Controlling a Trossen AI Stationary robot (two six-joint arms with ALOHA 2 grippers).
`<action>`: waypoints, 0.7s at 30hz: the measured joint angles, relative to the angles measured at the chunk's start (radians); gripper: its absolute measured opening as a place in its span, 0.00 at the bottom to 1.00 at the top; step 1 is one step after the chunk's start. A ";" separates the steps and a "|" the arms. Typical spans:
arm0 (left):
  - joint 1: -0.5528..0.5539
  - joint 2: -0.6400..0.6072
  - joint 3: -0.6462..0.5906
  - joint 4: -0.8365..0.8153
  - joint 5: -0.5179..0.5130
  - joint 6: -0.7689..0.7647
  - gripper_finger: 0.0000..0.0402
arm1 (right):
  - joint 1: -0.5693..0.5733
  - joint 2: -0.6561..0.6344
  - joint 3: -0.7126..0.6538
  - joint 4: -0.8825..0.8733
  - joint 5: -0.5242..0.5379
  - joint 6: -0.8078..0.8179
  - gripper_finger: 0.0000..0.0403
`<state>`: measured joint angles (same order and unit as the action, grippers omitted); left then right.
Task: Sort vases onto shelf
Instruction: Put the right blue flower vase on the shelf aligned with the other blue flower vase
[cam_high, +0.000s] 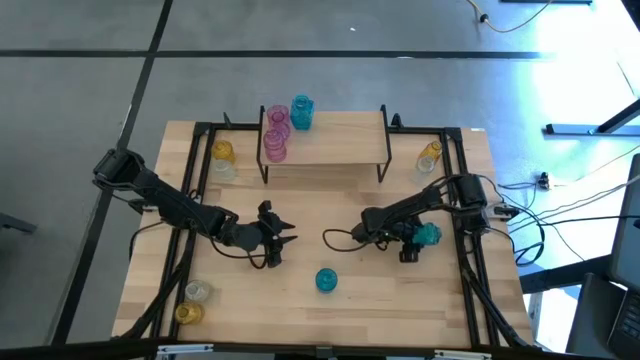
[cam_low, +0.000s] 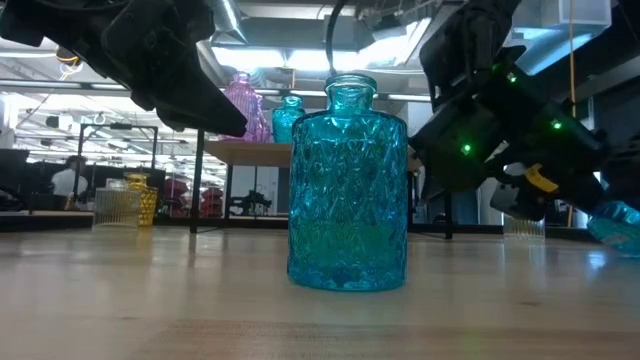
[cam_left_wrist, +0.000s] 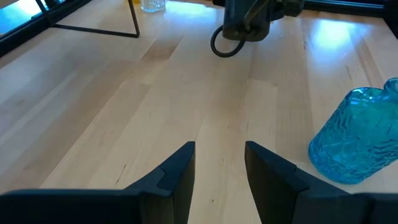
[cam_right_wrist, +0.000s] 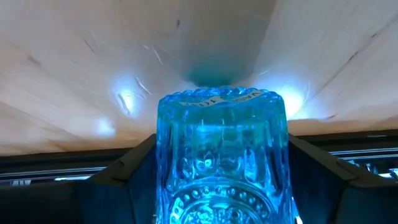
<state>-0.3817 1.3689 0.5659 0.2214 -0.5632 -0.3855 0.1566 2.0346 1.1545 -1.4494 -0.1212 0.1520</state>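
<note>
My right gripper (cam_high: 420, 240) is at the table's right side, shut on a teal vase (cam_high: 429, 235), which fills the right wrist view (cam_right_wrist: 221, 168). My left gripper (cam_high: 283, 238) hovers open over the middle left of the table, with only bare wood between its fingers (cam_left_wrist: 219, 168). A second teal vase (cam_high: 326, 280) stands upright on its base near the front middle (cam_low: 348, 185), to one side of the left gripper (cam_left_wrist: 357, 137). The shelf (cam_high: 340, 150) stands at the far middle. It carries two pink vases (cam_high: 276, 135) and a teal vase (cam_high: 301, 112). My right gripper has the teal vase between its two fingers (cam_right_wrist: 134, 171), one on each side of the patterned body (cam_right_wrist: 171, 155). The fingers slant down toward the table and the vase lies along them. Its far end (cam_right_wrist: 217, 96) is close to the wood; I cannot tell whether it touches.
Yellow and clear vases stand in pairs at the far left (cam_high: 222, 155), the far right (cam_high: 430, 158) and the near left corner (cam_high: 192, 302). A black frame (cam_high: 200, 130) borders the table. Bare wood lies between the two grippers, in front of the shelf.
</note>
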 joint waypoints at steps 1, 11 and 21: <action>0.000 0.000 0.000 0.000 0.000 0.000 0.33 | 0.000 0.000 0.007 0.001 0.005 0.000 0.65; 0.000 0.000 0.000 -0.001 0.006 0.000 0.33 | 0.000 0.001 0.081 0.085 0.027 -0.016 0.65; 0.000 0.000 0.000 -0.004 0.039 0.000 0.33 | 0.000 0.002 0.084 0.119 0.050 -0.019 0.78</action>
<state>-0.3820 1.3689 0.5659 0.2174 -0.5245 -0.3851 0.1566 2.0361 1.2381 -1.3302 -0.0713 0.1333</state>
